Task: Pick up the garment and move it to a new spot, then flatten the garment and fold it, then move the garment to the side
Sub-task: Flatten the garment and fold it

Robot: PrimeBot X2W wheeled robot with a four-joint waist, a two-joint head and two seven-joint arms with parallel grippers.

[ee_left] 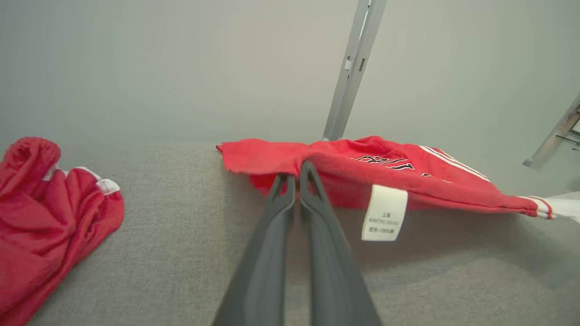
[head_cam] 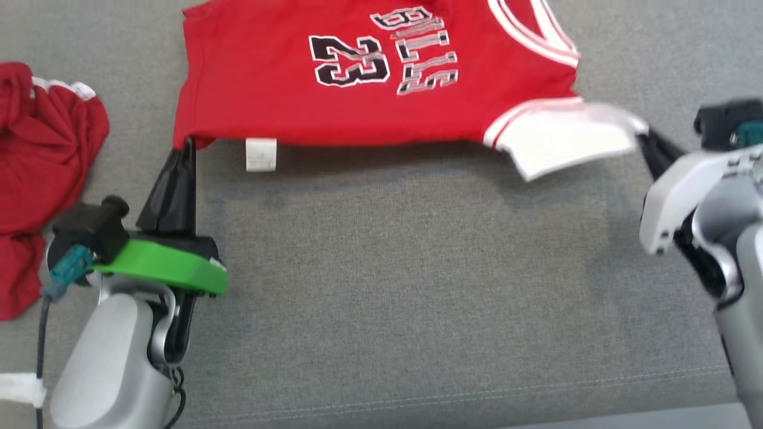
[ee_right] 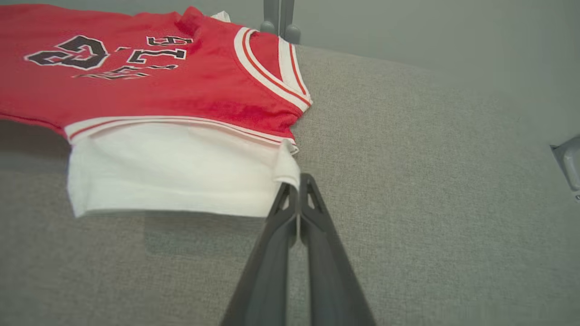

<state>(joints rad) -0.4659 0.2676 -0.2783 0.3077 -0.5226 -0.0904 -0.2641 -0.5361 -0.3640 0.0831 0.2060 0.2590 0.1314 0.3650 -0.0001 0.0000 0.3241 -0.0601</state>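
The garment [head_cam: 369, 83] is a red jersey with a black "23", white trim and a white sleeve [head_cam: 566, 143]; its near edge hangs raised above the grey surface, and its white care tag [head_cam: 261, 154] dangles. My left gripper [head_cam: 189, 143] is shut on the red hem corner, as the left wrist view shows with the garment [ee_left: 362, 172] pinched at my left gripper [ee_left: 295, 174]. My right gripper [head_cam: 642, 138] is shut on the white sleeve's corner; in the right wrist view the garment [ee_right: 149, 90] sits just beyond my right gripper [ee_right: 297, 182].
A second red garment [head_cam: 42, 179] lies crumpled at the far left of the grey fabric surface [head_cam: 417, 286]. Metal frame posts [ee_left: 353, 68] rise behind the surface's far edge. A white scrap [head_cam: 21, 388] shows at the lower left.
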